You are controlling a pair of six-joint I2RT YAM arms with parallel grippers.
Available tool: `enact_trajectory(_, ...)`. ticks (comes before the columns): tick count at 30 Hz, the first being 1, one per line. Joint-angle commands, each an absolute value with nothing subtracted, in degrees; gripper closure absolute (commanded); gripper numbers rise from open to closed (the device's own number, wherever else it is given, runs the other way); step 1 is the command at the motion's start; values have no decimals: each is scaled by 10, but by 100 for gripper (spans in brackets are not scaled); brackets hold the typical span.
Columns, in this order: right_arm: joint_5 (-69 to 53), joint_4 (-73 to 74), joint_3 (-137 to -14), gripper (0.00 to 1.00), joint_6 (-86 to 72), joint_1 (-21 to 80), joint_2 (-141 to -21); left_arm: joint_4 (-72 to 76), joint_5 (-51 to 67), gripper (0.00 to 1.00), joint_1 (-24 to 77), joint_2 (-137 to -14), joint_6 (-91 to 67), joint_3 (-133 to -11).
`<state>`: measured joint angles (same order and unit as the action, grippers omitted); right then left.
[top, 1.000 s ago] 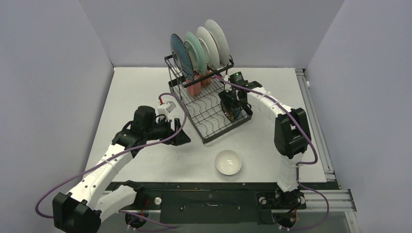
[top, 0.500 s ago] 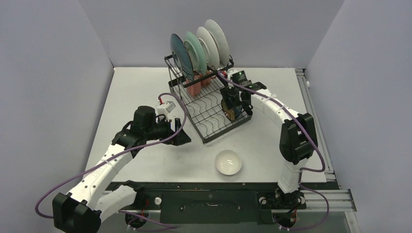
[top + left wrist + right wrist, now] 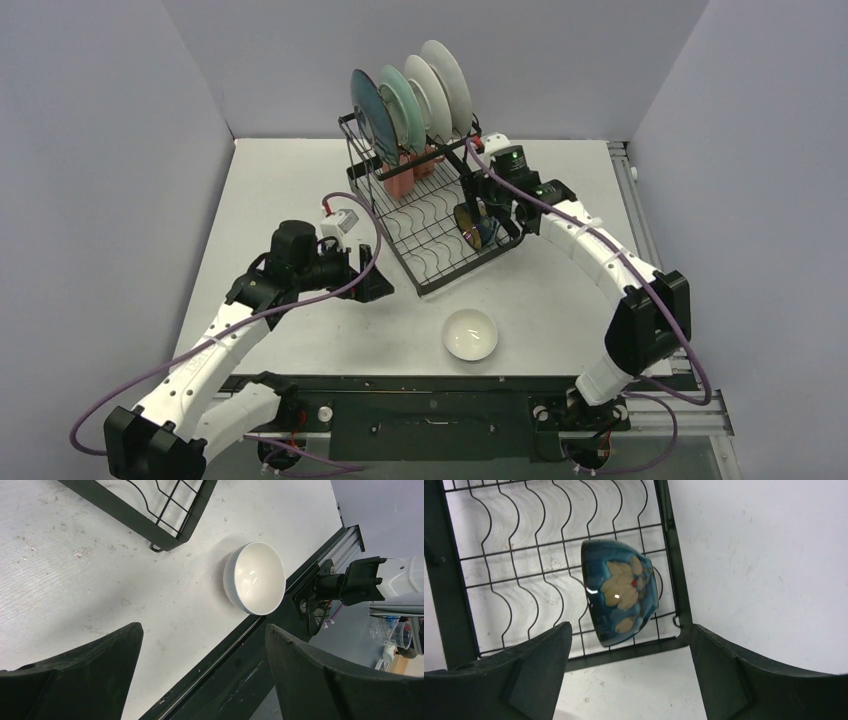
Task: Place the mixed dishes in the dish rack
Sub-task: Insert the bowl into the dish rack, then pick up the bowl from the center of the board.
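Bowl (image 3: 621, 592), blue with cream flowers, lies tipped on the rack (image 3: 671, 555), right hand (image 3: 630, 627) released.

The tabletop (image 3: 290, 190) is a pale grey-white slab, closed in by 3 plain walls at the left, far and right sides. Its surface is scuffed and speckled with small marks, clearest in the left wrist view. 2 things stand directly on it. The black wire dish rack (image 3: 432, 225) sits around the middle and toward the far side, turned at an angle so that 1 corner points toward the near edge. The small white bowl (image 3: 470, 334) stands mouth up close to the near edge, a little right of centre, near that corner but apart from it. A black strip borders the near edge, and a metal rail runs along the right edge.
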<state>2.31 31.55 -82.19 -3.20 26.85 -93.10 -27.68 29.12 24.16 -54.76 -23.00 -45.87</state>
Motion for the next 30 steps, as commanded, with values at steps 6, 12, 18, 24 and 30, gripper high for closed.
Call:
enact_trajectory(6,32,254,-703,18,-150,276,-743,-263,269,7,243,-520,-215,-461)
enact_trajectory(12,31,235,-610,16,-197,277,-614,-254,245,6,262,-502,-245,-450)
enact_trajectory(18,24,233,-544,16,-240,277,-516,-250,176,6,347,-492,-297,-444)
enact_trajectory(24,18,240,-497,8,-270,275,-444,-252,83,6,457,-505,-344,-446)
enact_trajectory(30,-12,263,-444,0,-305,274,-412,-233,16,6,535,-536,-396,-431)
